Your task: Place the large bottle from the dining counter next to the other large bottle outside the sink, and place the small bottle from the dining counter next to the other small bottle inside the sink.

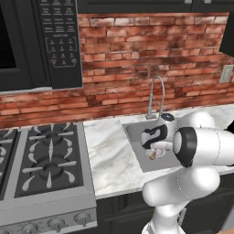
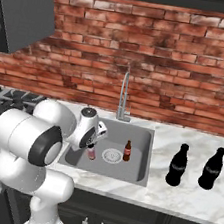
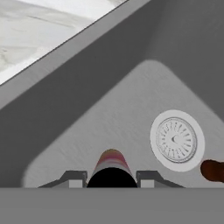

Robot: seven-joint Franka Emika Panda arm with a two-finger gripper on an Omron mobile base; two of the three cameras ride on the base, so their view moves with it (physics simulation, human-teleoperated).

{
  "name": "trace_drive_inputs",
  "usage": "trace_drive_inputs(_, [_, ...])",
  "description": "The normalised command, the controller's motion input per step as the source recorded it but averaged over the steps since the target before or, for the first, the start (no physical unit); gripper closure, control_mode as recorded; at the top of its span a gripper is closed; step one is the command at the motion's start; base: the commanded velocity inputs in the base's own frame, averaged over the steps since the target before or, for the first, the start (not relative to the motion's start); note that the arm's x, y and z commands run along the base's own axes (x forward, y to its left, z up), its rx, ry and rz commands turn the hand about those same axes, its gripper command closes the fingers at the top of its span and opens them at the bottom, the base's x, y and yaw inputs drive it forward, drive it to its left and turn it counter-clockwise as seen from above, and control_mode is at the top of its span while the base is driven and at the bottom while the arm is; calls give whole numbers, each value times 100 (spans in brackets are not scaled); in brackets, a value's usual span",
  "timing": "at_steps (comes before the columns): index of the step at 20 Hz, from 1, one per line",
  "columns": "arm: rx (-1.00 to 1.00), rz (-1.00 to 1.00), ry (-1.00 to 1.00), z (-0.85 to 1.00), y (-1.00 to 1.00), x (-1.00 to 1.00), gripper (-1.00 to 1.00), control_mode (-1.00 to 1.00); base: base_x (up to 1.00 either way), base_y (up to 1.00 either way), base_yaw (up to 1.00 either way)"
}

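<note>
The tool (image 3: 111, 178) is pinching a small bottle (image 3: 111, 166) by its upper part, fingers (image 3: 74, 178) pressed against either side of its dark cap, and it hangs low inside the sink (image 2: 146, 154) over the left half of the basin floor. In the right base view the held bottle (image 2: 91, 152) hangs upright just left of the drain (image 2: 112, 155). The other small bottle (image 2: 127, 150), brown, stands just right of the drain. Out on the bench (image 2: 182, 199), right of the sink, two large dark bottles (image 2: 177, 165) (image 2: 211, 168) stand side by side, so that half of the task looks finished. The step in hand seems to be setting down the small bottle. The next move probably calls for lowering it until its base meets the basin floor, then spreading the fingers and lifting straight up.
</note>
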Motion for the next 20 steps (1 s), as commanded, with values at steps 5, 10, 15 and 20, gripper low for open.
trace_drive_inputs(5, [0,0,0,-30,0,11,100,-100,0,0,0])
trace_drive_inputs(10, [0,0,0,-30,0,11,100,-100,0,0,0])
trace_drive_inputs(15, [0,0,0,-30,0,12,100,-100,0,0,0])
trace_drive_inputs(20, [0,0,0,-29,0,12,100,-100,0,0,0])
